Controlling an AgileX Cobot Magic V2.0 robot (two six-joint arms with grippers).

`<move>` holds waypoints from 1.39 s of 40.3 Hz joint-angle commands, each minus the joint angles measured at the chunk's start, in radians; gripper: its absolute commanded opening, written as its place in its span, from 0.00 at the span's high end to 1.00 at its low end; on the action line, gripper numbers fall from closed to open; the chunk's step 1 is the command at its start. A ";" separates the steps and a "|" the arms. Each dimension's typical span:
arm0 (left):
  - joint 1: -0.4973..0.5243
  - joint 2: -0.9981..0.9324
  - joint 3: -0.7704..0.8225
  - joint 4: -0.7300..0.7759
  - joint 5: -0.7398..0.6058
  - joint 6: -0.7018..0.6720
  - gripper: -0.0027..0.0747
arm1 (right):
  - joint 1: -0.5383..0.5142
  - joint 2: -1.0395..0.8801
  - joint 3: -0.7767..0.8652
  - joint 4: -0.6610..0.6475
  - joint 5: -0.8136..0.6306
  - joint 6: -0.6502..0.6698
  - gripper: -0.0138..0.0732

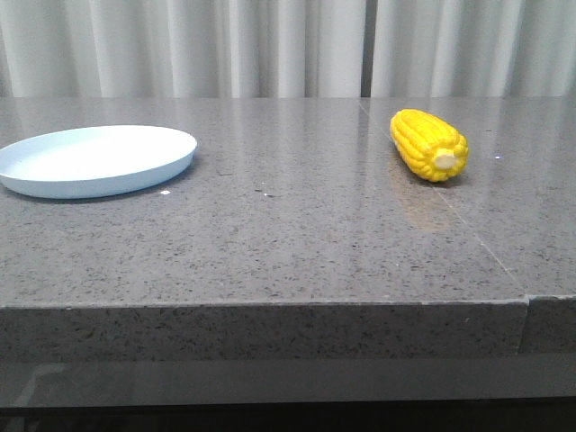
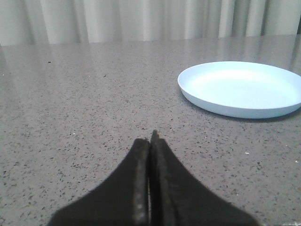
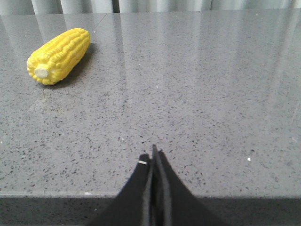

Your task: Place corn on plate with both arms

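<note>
The yellow corn (image 1: 429, 144) lies on the grey stone table at the right, its cream stub end facing the front edge; it also shows in the right wrist view (image 3: 59, 55). The pale blue plate (image 1: 94, 159) sits empty at the left and shows in the left wrist view (image 2: 242, 88). My left gripper (image 2: 151, 141) is shut and empty, well above the table, apart from the plate. My right gripper (image 3: 154, 155) is shut and empty at the table's front edge, well short of the corn. Neither arm shows in the front view.
The grey speckled table (image 1: 288, 216) has a front edge (image 1: 270, 306) and a thin seam (image 1: 468, 225) running back under the corn. White curtains (image 1: 270, 45) hang behind the table.
</note>
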State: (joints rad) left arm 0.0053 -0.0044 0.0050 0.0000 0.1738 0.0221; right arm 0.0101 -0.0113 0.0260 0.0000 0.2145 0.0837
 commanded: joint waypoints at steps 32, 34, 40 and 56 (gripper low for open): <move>0.001 -0.019 0.003 -0.014 -0.106 -0.002 0.99 | -0.005 -0.011 -0.015 -0.013 -0.074 -0.009 0.94; 0.001 -0.019 0.003 -0.014 -0.118 -0.002 0.99 | -0.005 -0.011 -0.015 -0.013 -0.074 -0.009 0.94; 0.001 -0.019 0.003 -0.014 -0.118 -0.002 0.99 | -0.005 -0.011 -0.015 -0.013 -0.074 -0.009 0.94; 0.001 -0.019 0.003 -0.016 -0.283 -0.002 0.99 | -0.005 -0.011 -0.020 -0.011 -0.143 -0.009 0.94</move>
State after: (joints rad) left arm 0.0053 -0.0044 0.0050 0.0000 0.0666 0.0221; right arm 0.0101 -0.0113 0.0260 0.0000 0.1914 0.0837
